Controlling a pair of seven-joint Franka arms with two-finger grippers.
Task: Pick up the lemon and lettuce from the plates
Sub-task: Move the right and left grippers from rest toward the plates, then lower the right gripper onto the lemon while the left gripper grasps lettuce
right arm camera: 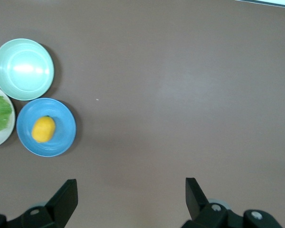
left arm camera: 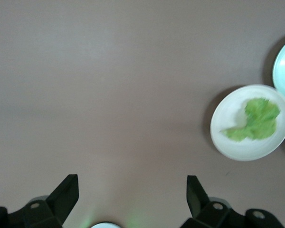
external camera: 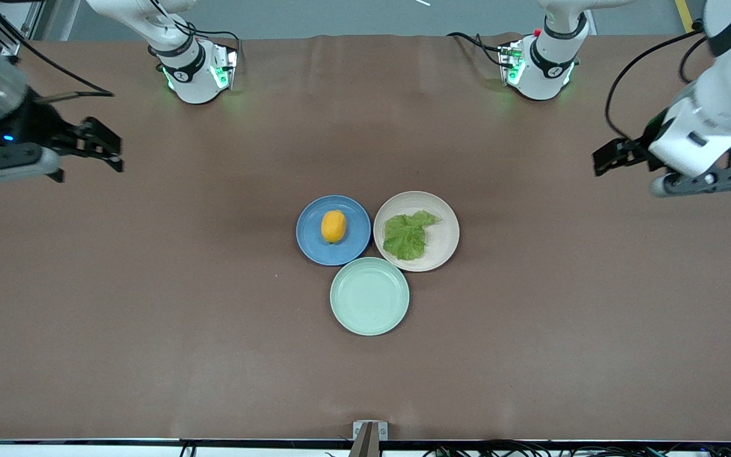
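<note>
The lemon [external camera: 333, 226] lies on the blue plate [external camera: 312, 244] in the middle of the table; it also shows in the right wrist view [right arm camera: 43, 129] on that plate [right arm camera: 61, 140]. The lettuce [external camera: 407, 235] lies on the beige-cream plate [external camera: 443, 238] beside it, toward the left arm's end, and shows in the left wrist view [left arm camera: 256, 120] on its plate [left arm camera: 228, 137]. My right gripper [external camera: 104, 147] is open and empty, up over bare table at the right arm's end. My left gripper [external camera: 612, 157] is open and empty, up over bare table at the left arm's end.
An empty mint-green plate [external camera: 369, 296] sits touching both plates, nearer to the front camera. The brown table [external camera: 150, 304] is bare all round the three plates. The two arm bases [external camera: 195, 73] stand along the table's top edge.
</note>
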